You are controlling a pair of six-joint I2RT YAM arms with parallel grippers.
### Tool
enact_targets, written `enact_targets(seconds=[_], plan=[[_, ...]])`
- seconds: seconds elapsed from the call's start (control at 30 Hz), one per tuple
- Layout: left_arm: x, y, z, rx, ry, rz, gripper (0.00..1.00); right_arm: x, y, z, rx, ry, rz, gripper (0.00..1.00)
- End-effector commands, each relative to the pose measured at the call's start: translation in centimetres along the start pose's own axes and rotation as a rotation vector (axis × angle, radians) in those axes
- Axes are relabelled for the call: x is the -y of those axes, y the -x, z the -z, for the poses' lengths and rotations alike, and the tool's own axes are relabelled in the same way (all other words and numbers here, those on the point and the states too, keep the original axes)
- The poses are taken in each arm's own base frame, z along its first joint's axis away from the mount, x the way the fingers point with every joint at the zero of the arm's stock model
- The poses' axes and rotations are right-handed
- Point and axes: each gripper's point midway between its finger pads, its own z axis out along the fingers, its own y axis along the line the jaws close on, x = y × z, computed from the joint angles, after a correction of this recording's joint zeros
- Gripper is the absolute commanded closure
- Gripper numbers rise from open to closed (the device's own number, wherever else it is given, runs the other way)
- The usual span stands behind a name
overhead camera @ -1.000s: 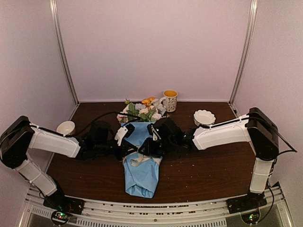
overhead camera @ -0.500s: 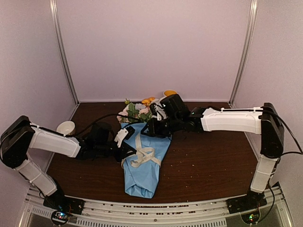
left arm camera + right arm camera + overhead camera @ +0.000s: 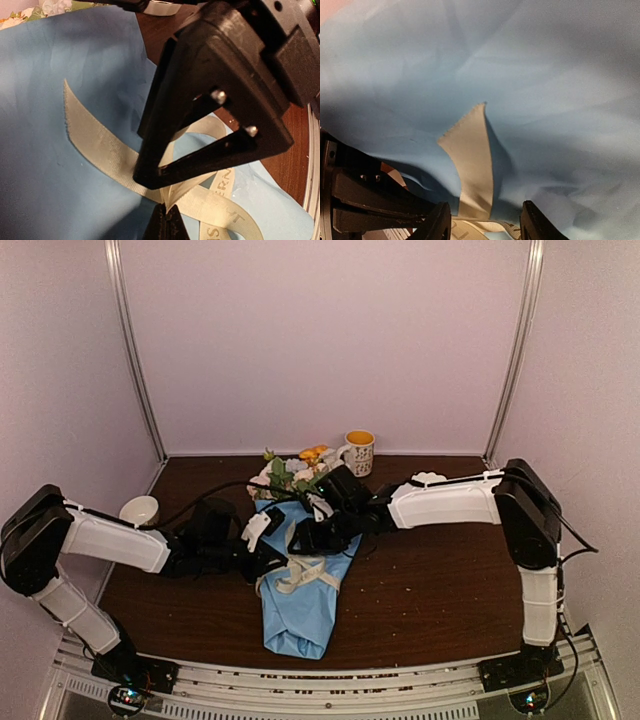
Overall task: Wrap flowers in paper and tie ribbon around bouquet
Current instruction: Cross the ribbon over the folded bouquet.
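The bouquet's light blue paper (image 3: 298,610) lies as a cone at the table's centre, with the flowers (image 3: 290,476) at its far end. The cream ribbon (image 3: 301,574) loops across the cone. My left gripper (image 3: 266,556) is at the cone's left side, and in the left wrist view it (image 3: 167,221) is shut on a fold of the ribbon (image 3: 97,145). My right gripper (image 3: 306,538) hovers just above the upper paper. In the right wrist view it (image 3: 485,225) is open, and a loose ribbon end (image 3: 471,165) stands between its fingers (image 3: 438,223), untouched.
A patterned mug (image 3: 359,452) stands at the back beside the flowers. One white bowl (image 3: 139,510) sits at the far left. Another white bowl (image 3: 428,479) shows partly behind the right arm. Pale walls close in the table on three sides.
The right gripper pulled away toward the flowers, then came back down over the paper with its jaws wider. The ribbon end now stands loose. The left gripper has kept its hold.
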Motion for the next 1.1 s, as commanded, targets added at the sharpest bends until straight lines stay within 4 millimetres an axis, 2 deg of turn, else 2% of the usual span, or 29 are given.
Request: enact_targets(seconds=[0.0, 0.13, 0.2, 0.43, 0.9, 1.0, 1.07], plan=[[-0.2, 1.0, 0.0, 0.029, 0.006, -0.016, 1.00, -2.0, 1.0, -1.0, 0.012, 0.095, -0.017, 0.53], [-0.3, 1.0, 0.0, 0.030, 0.006, -0.016, 1.00, -2.9, 1.4, -1.5, 0.022, 0.157, -0.048, 0.57], [-0.2, 1.0, 0.0, 0.031, 0.005, -0.016, 1.00, -3.1, 1.6, -1.6, 0.029, 0.178, -0.062, 0.63], [-0.1, 1.1, 0.3, 0.041, 0.005, -0.020, 1.00, -2.8, 2.5, -1.2, 0.076, 0.193, -0.105, 1.00], [-0.2, 0.9, 0.7, 0.034, 0.014, -0.031, 1.00, -2.0, 5.3, 2.3, 0.197, 0.129, -0.077, 0.98], [-0.2, 0.8, 0.8, 0.031, 0.018, -0.032, 1.00, -2.4, 5.8, 2.6, 0.213, 0.138, -0.049, 0.76], [-0.3, 0.7, 0.8, 0.027, 0.021, -0.033, 1.00, -2.8, 6.2, 2.7, 0.224, 0.151, -0.039, 0.69]])
